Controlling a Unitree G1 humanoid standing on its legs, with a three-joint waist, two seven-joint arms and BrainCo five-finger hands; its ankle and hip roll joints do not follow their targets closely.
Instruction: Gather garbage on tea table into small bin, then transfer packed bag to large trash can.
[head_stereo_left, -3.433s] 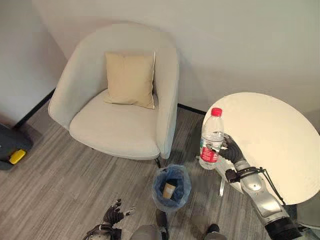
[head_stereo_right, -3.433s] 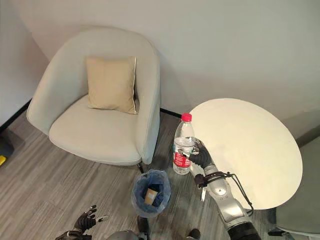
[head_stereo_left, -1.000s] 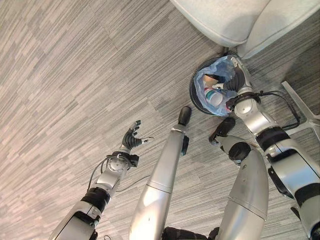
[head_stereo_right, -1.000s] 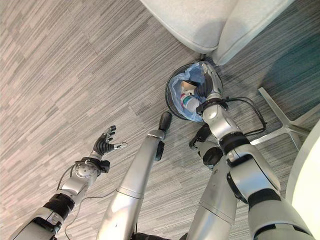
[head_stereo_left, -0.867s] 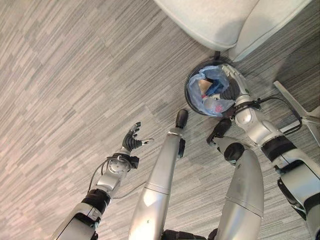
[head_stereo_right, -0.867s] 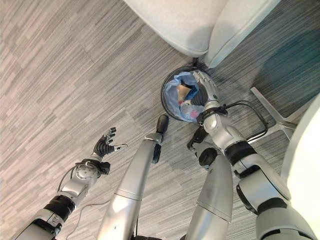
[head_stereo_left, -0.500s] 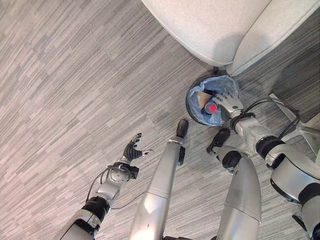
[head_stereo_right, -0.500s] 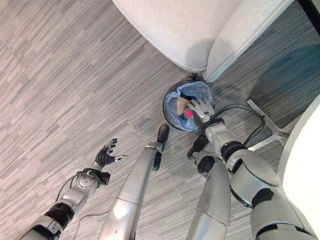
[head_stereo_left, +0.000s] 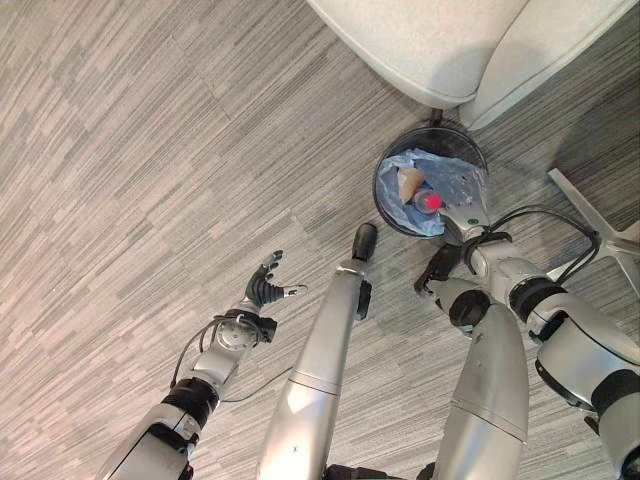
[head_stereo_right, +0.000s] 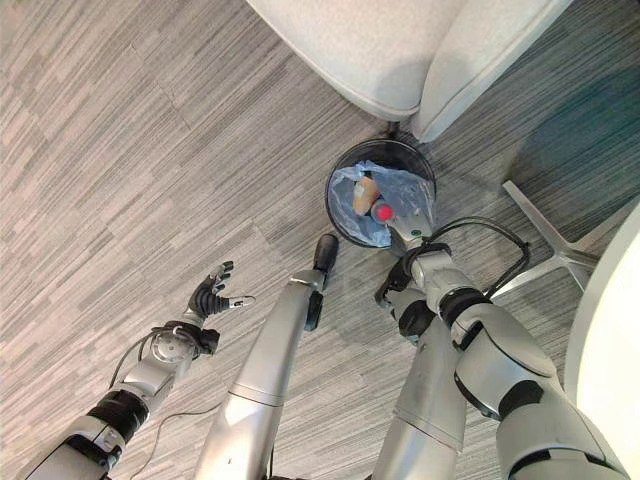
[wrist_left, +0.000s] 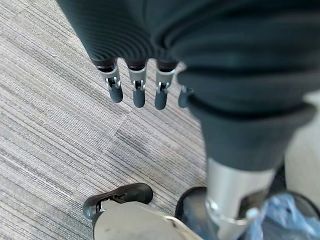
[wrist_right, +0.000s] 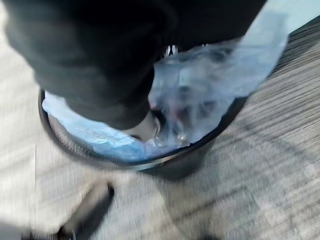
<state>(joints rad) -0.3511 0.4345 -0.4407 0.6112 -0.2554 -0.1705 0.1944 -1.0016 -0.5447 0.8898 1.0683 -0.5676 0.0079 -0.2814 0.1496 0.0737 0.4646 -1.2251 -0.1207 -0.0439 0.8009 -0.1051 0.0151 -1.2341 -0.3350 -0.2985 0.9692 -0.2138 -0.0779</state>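
Note:
The small black bin (head_stereo_left: 451, 130) with its blue bag (head_stereo_left: 456, 178) stands on the floor just before the armchair. Inside it a plastic bottle (head_stereo_left: 428, 201) shows its red cap, beside a brown paper cup (head_stereo_left: 407, 183). My right hand (head_stereo_left: 466, 214) rests at the bin's near rim, fingers closing on the bag's edge. In the right wrist view the bag (wrist_right: 210, 95) and the bin's rim (wrist_right: 150, 164) sit right past the hand's dark cover. My left hand (head_stereo_left: 265, 293) hangs open over the bare floor, far to the bin's left, its fingers (wrist_left: 136, 92) straight.
A pale armchair (head_stereo_left: 450, 40) stands right behind the bin. The tea table's metal foot (head_stereo_left: 600, 235) lies on the floor to the right, and the table's white edge (head_stereo_right: 612, 330) shows at the far right. Grey striped carpet stretches to the left.
The bottle went from my right hand on the table into the bin. In the last half second my right hand drew back from over the bag to the bin's near rim.

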